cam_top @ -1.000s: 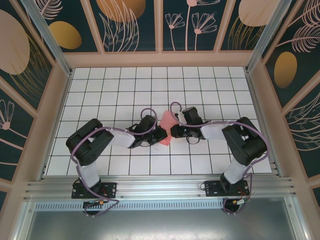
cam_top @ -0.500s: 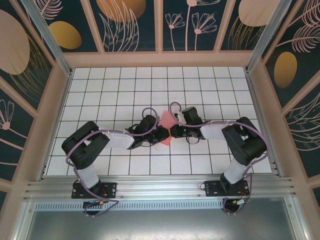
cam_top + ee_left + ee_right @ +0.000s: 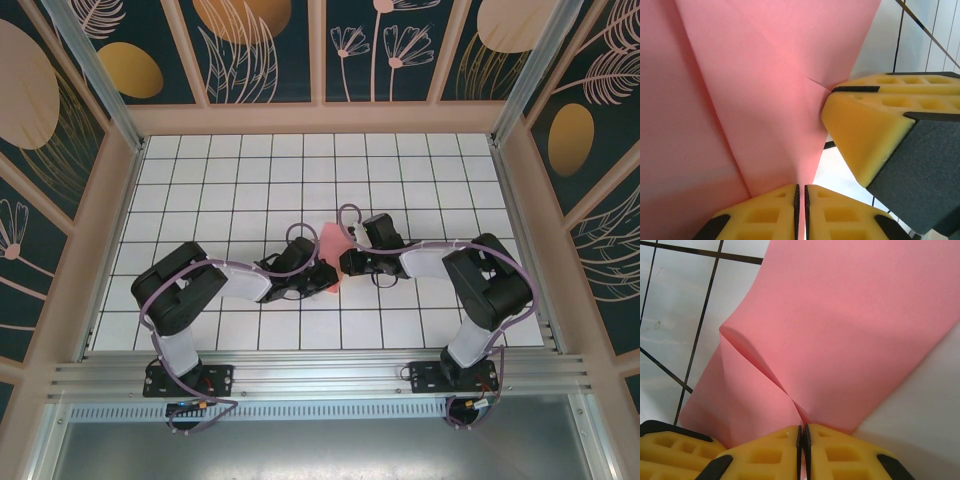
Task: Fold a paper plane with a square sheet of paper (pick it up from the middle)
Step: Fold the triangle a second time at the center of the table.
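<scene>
The square sheet of paper [image 3: 332, 243] sits at the middle of the worktop [image 3: 200, 180], between the two arms: left gripper [image 3: 322, 276] at its left near edge, right gripper [image 3: 349, 262] on its right (both touching it).

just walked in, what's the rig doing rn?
Both arms meet over the middle of the table, working the pink paper sheet. The left end effector is pinched shut on the paper, and the right end effector is pinched shut on it close by. The sheet is creased and bowed between them: mid-fold, not yet a plane shape.
</scene>
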### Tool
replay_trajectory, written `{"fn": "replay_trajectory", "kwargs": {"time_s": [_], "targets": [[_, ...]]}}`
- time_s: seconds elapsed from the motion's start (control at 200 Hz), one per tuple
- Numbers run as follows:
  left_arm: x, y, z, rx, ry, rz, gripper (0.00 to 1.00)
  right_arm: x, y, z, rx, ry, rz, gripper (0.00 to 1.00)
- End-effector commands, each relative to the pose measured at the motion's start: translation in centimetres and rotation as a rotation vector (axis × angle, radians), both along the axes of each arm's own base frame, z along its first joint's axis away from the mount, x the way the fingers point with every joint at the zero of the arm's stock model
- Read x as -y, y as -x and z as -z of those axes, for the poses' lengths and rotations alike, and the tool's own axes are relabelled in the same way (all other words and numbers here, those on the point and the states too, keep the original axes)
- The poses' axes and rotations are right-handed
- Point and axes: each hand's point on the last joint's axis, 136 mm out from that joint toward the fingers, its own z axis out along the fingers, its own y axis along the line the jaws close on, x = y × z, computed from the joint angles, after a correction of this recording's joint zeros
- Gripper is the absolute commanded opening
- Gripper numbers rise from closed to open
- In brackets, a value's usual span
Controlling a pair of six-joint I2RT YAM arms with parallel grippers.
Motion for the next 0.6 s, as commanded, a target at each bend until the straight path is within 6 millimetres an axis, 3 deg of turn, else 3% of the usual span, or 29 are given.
{"fn": "replay_trajectory", "kwargs": {"time_s": [0.0, 0.345, 0.595], "targets": [[-1.2, 1.5, 2.0, -0.053, -0.058, 0.002, 0.16, 0.3, 0.8, 1.4, -0.047, 0.049, -0.003, 0.14], [0.6, 0.7, -2.6, 0.040, 0.039, 0.049, 0.18, 0.1, 0.8, 1.3, -0.044, 0.049, -0.010, 0.14], [0.8, 1.3, -2.9, 0.028, 0.059, 0.063, 0.18, 0.1, 0.7, 1.2, -0.041, 0.049, -0.009, 0.13]]}}
